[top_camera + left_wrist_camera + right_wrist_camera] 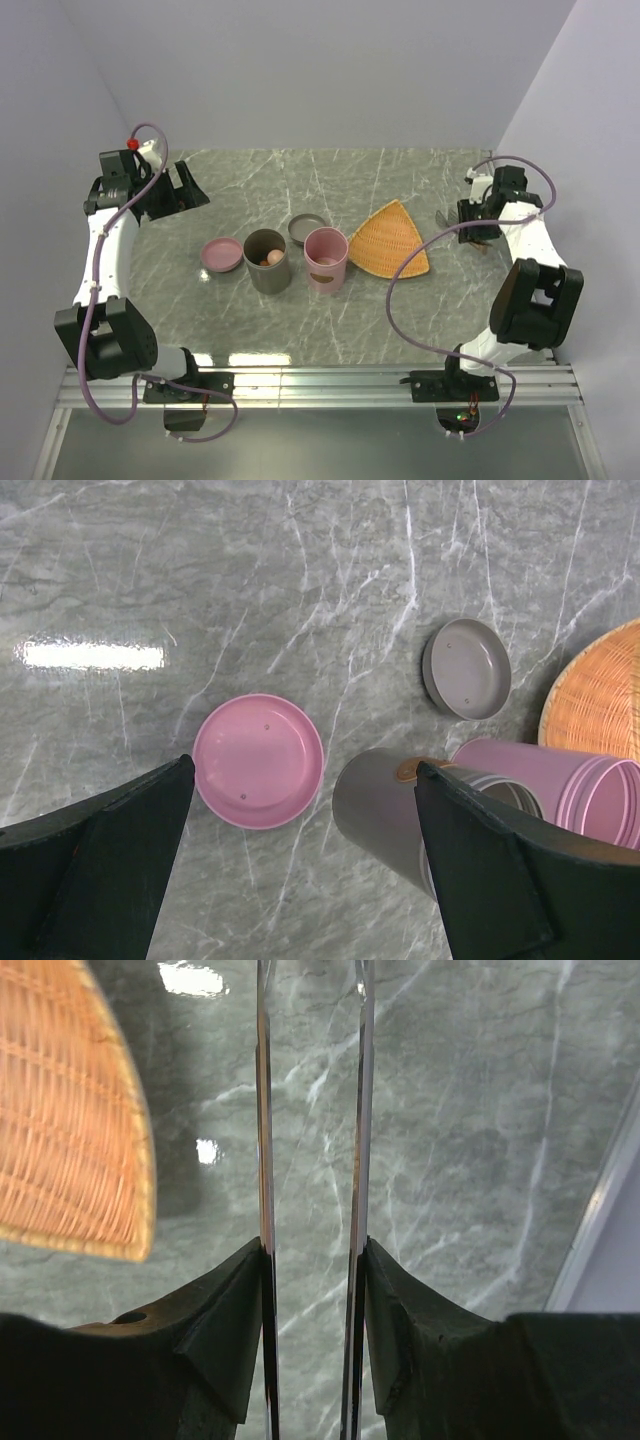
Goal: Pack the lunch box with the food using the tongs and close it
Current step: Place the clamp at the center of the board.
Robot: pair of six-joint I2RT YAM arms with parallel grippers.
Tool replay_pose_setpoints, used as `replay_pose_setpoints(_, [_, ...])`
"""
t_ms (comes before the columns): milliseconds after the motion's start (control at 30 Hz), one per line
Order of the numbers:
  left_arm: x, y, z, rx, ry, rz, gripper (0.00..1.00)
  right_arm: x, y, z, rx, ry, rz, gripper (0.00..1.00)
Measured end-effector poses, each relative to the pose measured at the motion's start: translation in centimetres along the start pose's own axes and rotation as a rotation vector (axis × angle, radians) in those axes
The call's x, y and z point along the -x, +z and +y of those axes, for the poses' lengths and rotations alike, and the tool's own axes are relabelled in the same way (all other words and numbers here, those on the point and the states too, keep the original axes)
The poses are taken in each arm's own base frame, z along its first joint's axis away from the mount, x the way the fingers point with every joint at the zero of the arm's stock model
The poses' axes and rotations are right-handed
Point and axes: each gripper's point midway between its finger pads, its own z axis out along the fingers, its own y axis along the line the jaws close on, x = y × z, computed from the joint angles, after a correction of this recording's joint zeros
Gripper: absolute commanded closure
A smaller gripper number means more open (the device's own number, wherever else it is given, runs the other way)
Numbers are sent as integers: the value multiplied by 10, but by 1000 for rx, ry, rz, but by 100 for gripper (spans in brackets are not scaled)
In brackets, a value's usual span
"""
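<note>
The lunch box stands mid-table as two open cylinders, a grey one (266, 262) and a pink one (326, 258). Orange-beige food (272, 258) shows inside the grey cylinder. A pink lid (221, 254) and a grey lid (308, 229) lie beside them. At the right, my right gripper (312, 1260) is part open around the tongs (265, 1140), pressing on both thin metal arms, which stand a little apart over bare table. My left gripper (305, 780) hangs open and holds nothing, high at the far left, looking down on the pink lid (258, 760) and grey cylinder (385, 805).
An orange fan-shaped woven tray (392, 238) lies right of the pink cylinder, its edge (70, 1120) just left of the tongs. A metal rail (320, 380) runs along the table's near edge. White walls close in the back and both sides.
</note>
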Motion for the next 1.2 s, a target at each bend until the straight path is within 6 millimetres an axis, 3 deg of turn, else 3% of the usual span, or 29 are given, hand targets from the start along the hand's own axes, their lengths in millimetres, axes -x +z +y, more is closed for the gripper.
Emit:
replay_pose_setpoints(200, [-1,1,1,4,-1,5,1,-10,24,-3,10,-1,45,49])
replay_pose_setpoints(633, [-4,8,9,27,-2,24,1,-71,47,3,25,-24,232,40])
replay_pose_setpoints(1033, [-8,13,17,47,31,44,1,-87,57,3,33,-27,294,28])
replay_pose_setpoints(1200, [-14,13,19,45,32,71,1,-87,57,3,30,-27,298,14])
